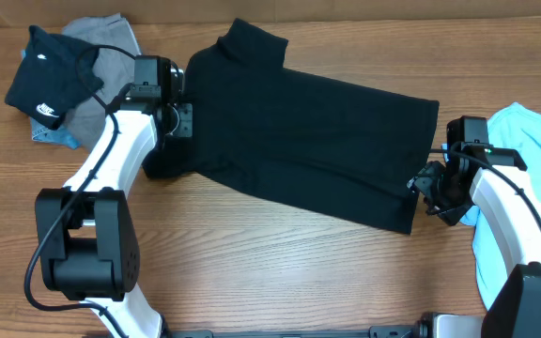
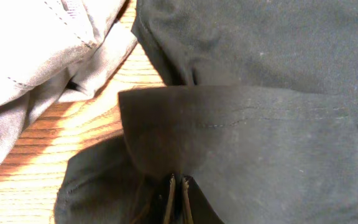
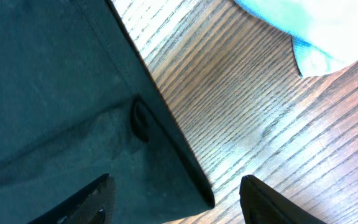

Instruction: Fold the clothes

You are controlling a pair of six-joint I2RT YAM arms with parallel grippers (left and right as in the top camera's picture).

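The large plain black T-shirt (image 1: 308,141) lies spread across the middle of the table, collar end at the left, hem at the right. My left gripper (image 1: 178,120) is shut on a fold of its left sleeve edge; in the left wrist view the jaws (image 2: 178,182) pinch the black fabric (image 2: 241,143). My right gripper (image 1: 427,188) is open at the shirt's lower right hem corner. In the right wrist view its fingers (image 3: 176,199) straddle that corner (image 3: 191,186), one over the fabric, one over bare wood.
A smaller black garment with a white swoosh (image 1: 50,80) lies on a grey garment (image 1: 111,56) at the far left, the grey one also in the left wrist view (image 2: 36,56). A light blue garment (image 1: 533,178) lies at the right edge, also in the right wrist view (image 3: 316,25).
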